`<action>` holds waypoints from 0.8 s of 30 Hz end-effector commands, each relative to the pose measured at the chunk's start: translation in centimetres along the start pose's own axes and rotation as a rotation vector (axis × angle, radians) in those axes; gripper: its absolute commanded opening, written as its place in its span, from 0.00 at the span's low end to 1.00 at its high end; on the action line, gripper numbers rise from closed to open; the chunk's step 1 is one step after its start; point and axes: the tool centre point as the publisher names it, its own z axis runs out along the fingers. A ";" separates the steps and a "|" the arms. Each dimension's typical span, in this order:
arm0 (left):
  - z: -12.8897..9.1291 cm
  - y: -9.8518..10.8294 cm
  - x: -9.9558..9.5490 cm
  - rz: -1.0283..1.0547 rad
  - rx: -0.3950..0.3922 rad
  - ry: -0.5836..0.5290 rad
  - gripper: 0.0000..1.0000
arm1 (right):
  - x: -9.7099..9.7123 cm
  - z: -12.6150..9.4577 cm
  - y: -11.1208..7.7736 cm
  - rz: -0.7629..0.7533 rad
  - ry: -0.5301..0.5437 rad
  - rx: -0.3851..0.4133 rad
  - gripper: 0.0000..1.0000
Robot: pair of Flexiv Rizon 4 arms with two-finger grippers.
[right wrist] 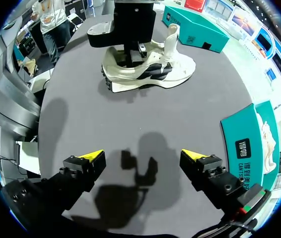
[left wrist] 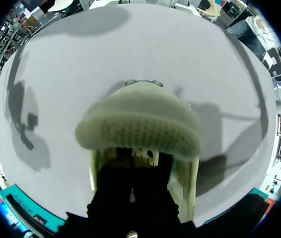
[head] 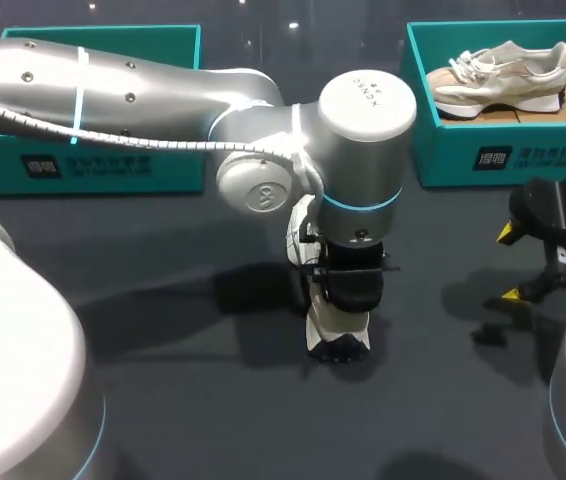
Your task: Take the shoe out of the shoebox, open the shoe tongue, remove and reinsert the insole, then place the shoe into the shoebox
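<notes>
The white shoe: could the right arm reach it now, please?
Probably yes: only bare table lies between the open right gripper and the shoe, though the left gripper occupies its opening.

Dark grey table (head: 213, 420) (matte surface); several soft shadows across it; light from overhead.

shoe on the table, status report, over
Right gripper open, hovering clear. Left gripper down inside the shoe, grip unseen. Shoe stands on the table. Nothing in the way.
</notes>
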 end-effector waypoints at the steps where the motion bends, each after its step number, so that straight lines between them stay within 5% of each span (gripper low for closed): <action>1: -2.1 0.1 1.4 0.005 0.015 -0.043 0.00 | 0.2 -0.1 0.0 0.000 -0.003 0.002 1.00; 7: -4.5 0.3 1.9 0.003 0.019 -0.064 0.00 | 0.2 -0.1 0.0 0.000 -0.003 0.002 1.00; 20: -3.9 1.7 1.4 -0.068 -0.086 -0.033 0.00 | 0.2 -0.1 0.0 0.000 -0.003 0.002 1.00; 24: -3.3 2.5 1.2 -0.086 -0.093 -0.009 0.38 | 0.2 -0.1 0.0 0.000 -0.003 0.002 1.00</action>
